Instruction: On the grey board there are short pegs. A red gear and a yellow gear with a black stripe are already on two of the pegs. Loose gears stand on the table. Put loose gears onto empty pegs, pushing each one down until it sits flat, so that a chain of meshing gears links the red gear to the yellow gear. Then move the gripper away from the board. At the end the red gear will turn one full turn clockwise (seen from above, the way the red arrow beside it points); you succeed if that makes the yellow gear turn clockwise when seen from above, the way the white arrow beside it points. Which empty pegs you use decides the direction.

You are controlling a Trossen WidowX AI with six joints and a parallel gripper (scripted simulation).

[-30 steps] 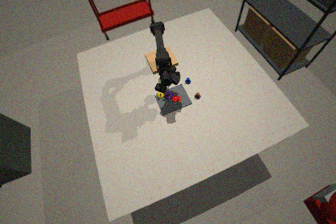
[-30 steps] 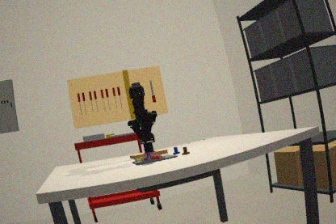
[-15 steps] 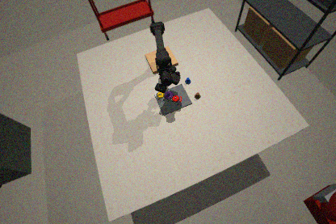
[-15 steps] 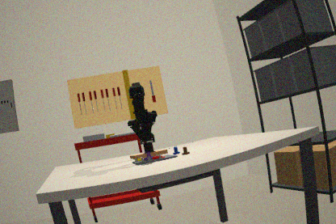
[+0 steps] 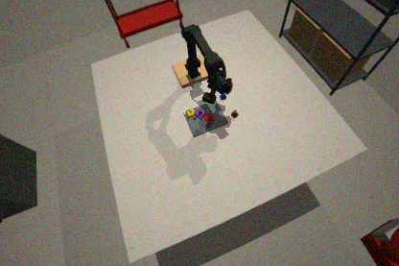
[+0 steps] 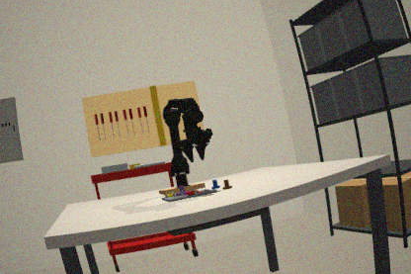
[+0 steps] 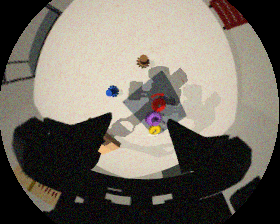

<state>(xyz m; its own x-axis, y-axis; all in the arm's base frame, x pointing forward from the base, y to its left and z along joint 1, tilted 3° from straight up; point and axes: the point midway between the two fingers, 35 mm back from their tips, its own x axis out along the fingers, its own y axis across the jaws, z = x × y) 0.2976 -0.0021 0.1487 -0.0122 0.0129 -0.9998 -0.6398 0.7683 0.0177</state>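
The grey board point(image 5: 197, 129) point(image 7: 161, 82) carries the red gear point(image 5: 209, 117) point(image 7: 159, 102) and the yellow gear point(image 5: 191, 112) point(image 7: 155, 127). A purple gear point(image 5: 199, 112) point(image 7: 154, 119) sits on the board between them and appears to touch both; whether it lies fully flat is too small to tell. A loose blue gear point(image 5: 222, 97) point(image 6: 215, 184) point(image 7: 113, 91) and a loose brown gear point(image 5: 234, 114) point(image 6: 227, 184) point(image 7: 143, 61) stand on the table beside the board. My gripper point(image 6: 196, 159) point(image 7: 140, 118) is open and empty, high above the table. The empty pegs are not clearly visible.
The arm's base stands on a wooden plate point(image 5: 182, 76) behind the board. The arm's shadow falls across part of the board and table. A red cart point(image 5: 150, 17) and a dark shelf rack point(image 5: 331, 8) stand beyond the table.
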